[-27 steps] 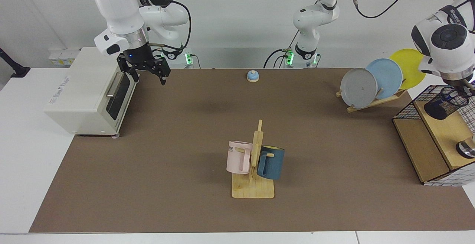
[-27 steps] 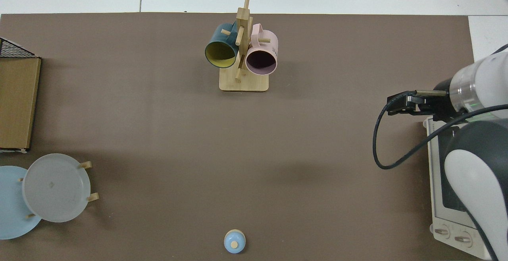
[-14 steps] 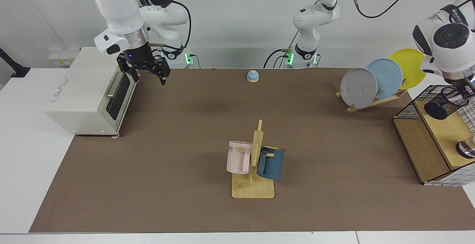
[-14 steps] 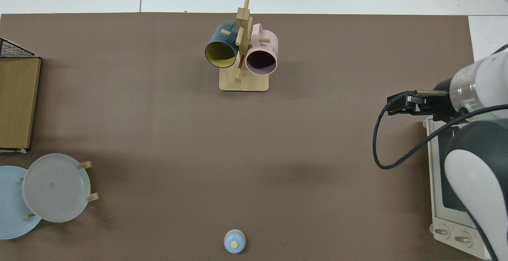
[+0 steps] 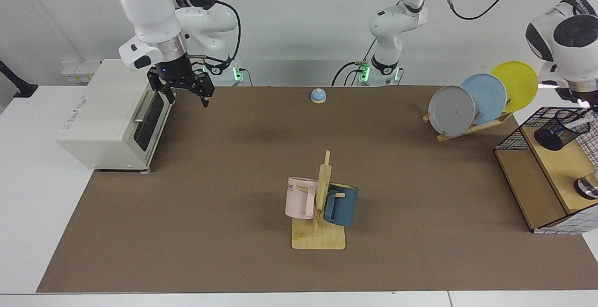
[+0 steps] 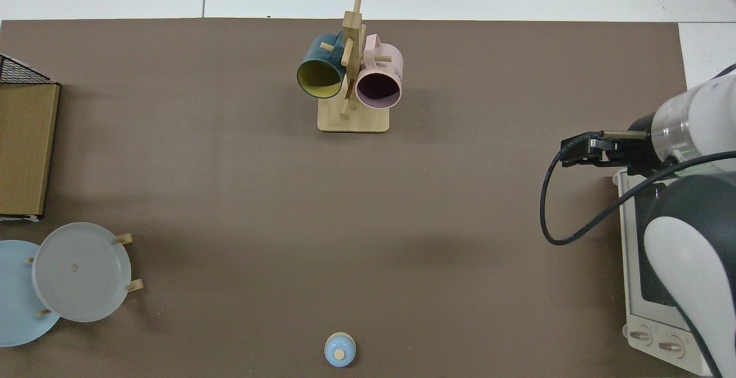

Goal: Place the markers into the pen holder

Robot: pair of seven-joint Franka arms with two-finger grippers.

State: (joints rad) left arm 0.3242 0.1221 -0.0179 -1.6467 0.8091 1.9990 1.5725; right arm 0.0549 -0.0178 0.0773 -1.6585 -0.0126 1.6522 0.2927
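Observation:
The pen holder (image 5: 557,133), a small black mesh cup, stands on the wooden shelf (image 5: 556,162) at the far right of the facing view. A marker (image 5: 580,119) with a white barrel leans inside it, and blue shows through the mesh. My left gripper (image 5: 589,105) hangs just above and right of the holder at the picture's edge, apart from the marker. My right gripper (image 5: 186,96) waits open and empty beside the toaster oven, also seen as the right gripper (image 6: 569,156) in the top view. The holder is out of the top view.
A white toaster oven (image 5: 112,115) sits at the left. A wooden mug rack (image 5: 320,237) with a pink and a dark blue mug stands mid-table. A small blue bell (image 5: 318,95) lies at the back. A plate rack (image 5: 472,106) and a black wire basket frame (image 5: 509,139) are at the right.
My left hand has risen up and to the right, away from the pen holder, leaving the marker inside it. The right arm has not moved.

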